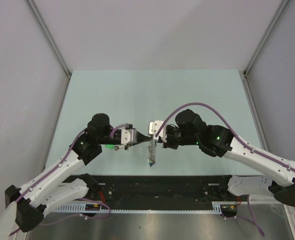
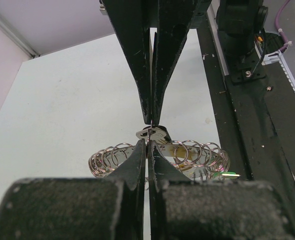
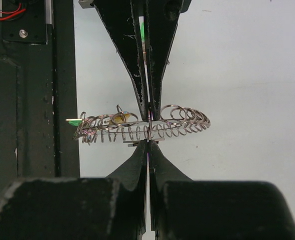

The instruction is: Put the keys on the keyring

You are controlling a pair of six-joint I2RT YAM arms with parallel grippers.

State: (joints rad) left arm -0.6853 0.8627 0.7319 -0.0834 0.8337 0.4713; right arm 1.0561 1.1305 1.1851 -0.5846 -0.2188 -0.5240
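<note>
Pale table (image 1: 137,95), left pincer (image 2: 147,145), right pincer (image 3: 147,144), both clamped on keyring (image 3: 183,123)

Top looks down; wrist views closely share keyring (image 2: 201,153) (image 3: 183,121).

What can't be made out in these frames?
- Top view: ring bundle too small; contents uncountable.
- Left wrist: left gripper covers its own pinch spot; keys mostly hidden behind rings.
- Right wrist: right gripper hides its pinch spot; only yellow and green specks of keys show, blades indistinguishable.
</note>
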